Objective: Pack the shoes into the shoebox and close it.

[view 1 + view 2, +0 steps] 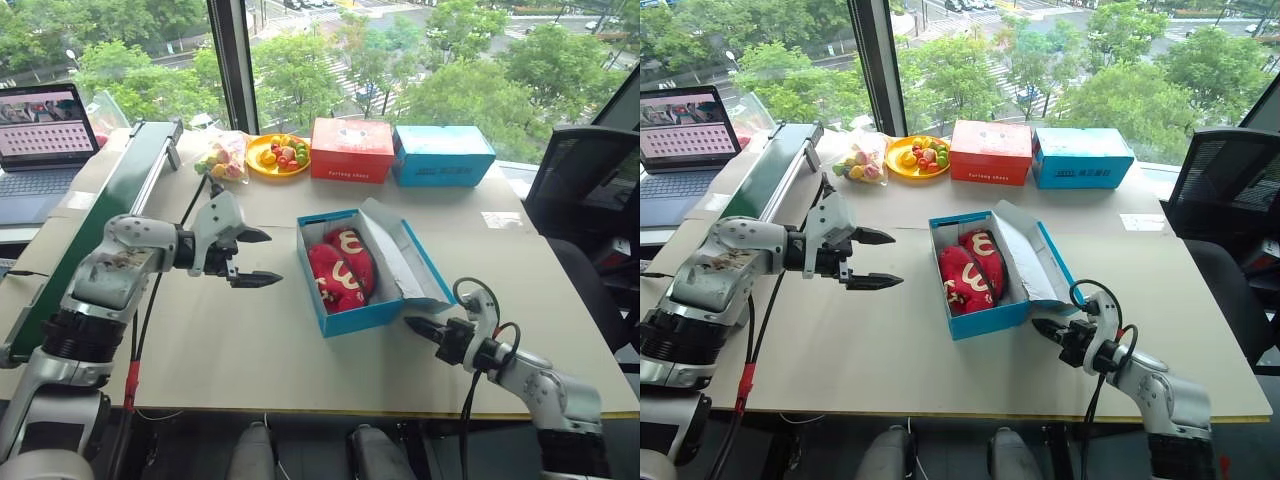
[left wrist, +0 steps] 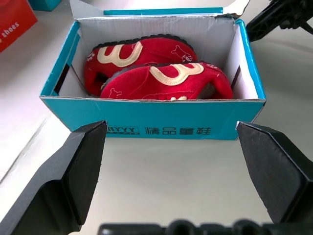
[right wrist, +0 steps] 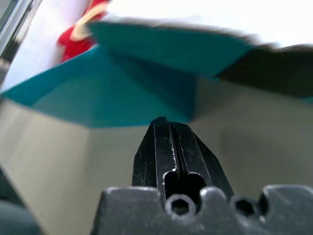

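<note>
A pale desk (image 1: 250, 350) stands before a window onto green trees. Mid-desk, the open blue shoebox (image 1: 350, 315) holds both red shoes (image 1: 340, 268). The left gripper (image 1: 255, 257) hovers beside it, spread wide and empty; the right gripper (image 1: 418, 327) is pinched closed on the edge of the lid flap. A red box (image 1: 352, 150), another blue box (image 1: 443, 155), a yellow plate (image 1: 262, 164) and a laptop (image 1: 42, 135) lie behind.
</note>
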Available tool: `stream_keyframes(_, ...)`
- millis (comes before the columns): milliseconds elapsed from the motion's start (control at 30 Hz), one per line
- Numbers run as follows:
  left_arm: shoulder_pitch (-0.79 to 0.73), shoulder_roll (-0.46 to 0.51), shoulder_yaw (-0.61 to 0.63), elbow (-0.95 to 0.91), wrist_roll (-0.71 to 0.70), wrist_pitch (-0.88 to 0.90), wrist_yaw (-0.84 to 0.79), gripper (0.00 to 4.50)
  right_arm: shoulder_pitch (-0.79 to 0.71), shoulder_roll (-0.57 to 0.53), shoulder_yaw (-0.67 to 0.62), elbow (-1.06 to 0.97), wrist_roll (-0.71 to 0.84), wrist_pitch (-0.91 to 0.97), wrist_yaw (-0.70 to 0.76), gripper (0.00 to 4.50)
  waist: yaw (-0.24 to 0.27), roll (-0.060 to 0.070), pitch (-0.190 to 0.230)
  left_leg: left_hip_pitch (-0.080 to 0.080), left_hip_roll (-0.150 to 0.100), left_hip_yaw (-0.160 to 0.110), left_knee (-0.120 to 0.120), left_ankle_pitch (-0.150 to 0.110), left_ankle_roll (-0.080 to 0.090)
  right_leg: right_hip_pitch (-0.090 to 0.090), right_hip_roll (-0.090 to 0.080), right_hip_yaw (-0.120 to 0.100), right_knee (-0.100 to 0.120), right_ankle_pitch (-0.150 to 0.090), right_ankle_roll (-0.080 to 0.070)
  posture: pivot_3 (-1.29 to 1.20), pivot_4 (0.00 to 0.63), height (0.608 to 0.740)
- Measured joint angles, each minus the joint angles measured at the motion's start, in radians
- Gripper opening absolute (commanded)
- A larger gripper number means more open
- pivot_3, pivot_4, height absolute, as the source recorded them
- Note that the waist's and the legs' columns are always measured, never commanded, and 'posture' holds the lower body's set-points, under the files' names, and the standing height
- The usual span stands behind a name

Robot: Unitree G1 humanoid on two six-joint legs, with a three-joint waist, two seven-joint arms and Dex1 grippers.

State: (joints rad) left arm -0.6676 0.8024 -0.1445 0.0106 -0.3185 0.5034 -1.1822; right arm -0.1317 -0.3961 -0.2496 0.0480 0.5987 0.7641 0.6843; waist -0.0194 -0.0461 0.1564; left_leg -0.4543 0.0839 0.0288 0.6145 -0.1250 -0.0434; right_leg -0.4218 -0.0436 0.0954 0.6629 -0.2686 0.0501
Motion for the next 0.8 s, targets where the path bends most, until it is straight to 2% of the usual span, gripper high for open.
stream_keyframes(100, 0.003, 0.004, 0.011, -0.015, -0.002, 0.005, 0.008, 4.5, -0.058, 0.051, -0.014, 0.175, -0.036, -0.156, -0.011, 0.02, 0.0, 0.0, 0.0, 0.0, 0.0, 0.0, 0.0, 0.0, 0.0, 0.0, 0.0, 0.0, 0.0, 0.0, 0.0, 0.0, 0.15, 0.74)
stream_keyframes(200, 0.004, 0.003, 0.037, -0.029, -0.011, 0.026, 0.023, 4.5, -0.112, 0.079, -0.059, 0.279, -0.023, -0.234, 0.0, 0.02, -0.001, 0.0, 0.0, 0.0, 0.0, 0.0, 0.0, 0.0, 0.0, 0.001, 0.0, 0.0, 0.0, 0.0, 0.0, 0.0, 0.15, 0.74)
stream_keyframes(300, 0.005, 0.004, 0.051, -0.049, -0.018, 0.035, 0.033, 4.5, -0.194, 0.126, -0.165, 0.428, 0.046, -0.31, 0.004, 0.02, -0.004, 0.0, 0.0, 0.005, 0.0, 0.0, 0.0, 0.0, 0.0, 0.005, 0.0, 0.0, 0.0, 0.0, 0.0, 0.0, 0.15, 0.74)
stream_keyframes(467, 0.019, 0.013, 0.052, -0.064, -0.019, 0.042, 0.036, 4.5, -0.233, 0.136, -0.245, 0.489, 0.097, -0.364, 0.023, 0.02, -0.004, 0.001, 0.001, 0.008, 0.0, 0.0, -0.002, 0.0, 0.0, 0.008, 0.0, 0.0, -0.001, 0.0, 0.0, 0.0, 0.15, 0.74)
stream_keyframes(533, 0.019, 0.013, 0.067, -0.061, -0.018, 0.041, 0.057, 4.5, -0.223, 0.137, -0.241, 0.4, 0.142, -0.328, 0.033, 0.02, -0.005, 0.003, 0.002, 0.007, 0.0, 0.0, -0.003, 0.0, 0.0, 0.006, 0.0, 0.001, 0.0, 0.0, 0.0, 0.0, 0.15, 0.74)
stream_keyframes(600, 0.018, 0.009, 0.095, -0.056, -0.016, 0.038, 0.09, 4.5, -0.208, 0.123, -0.215, 0.225, 0.209, -0.242, 0.037, 0.02, -0.009, 0.006, 0.003, 0.005, 0.0, 0.0, -0.004, 0.0, 0.0, 0.003, 0.0, 0.001, 0.002, 0.0, 0.0, 0.0, 0.15, 0.74)
stream_keyframes(700, 0.031, 0.0, 0.128, -0.054, -0.015, 0.026, 0.132, 4.5, -0.194, 0.023, -0.072, -0.115, 0.257, -0.099, 0.06, 0.02, -0.018, 0.008, 0.003, 0.004, 0.0, 0.0, -0.005, 0.0, 0.0, 0.001, 0.001, 0.001, 0.002, -0.001, -0.001, 0.0, 0.15, 0.74)
stream_keyframes(800, 0.066, -0.008, 0.133, -0.077, -0.017, 0.025, 0.145, 4.5, -0.261, -0.012, 0.06, -0.326, 0.313, 0.013, 0.061, 0.02, -0.026, 0.008, 0.003, 0.005, 0.001, 0.0, -0.005, 0.0, 0.0, 0.002, 0.001, 0.001, 0.002, -0.001, -0.002, 0.0, 0.15, 0.74)
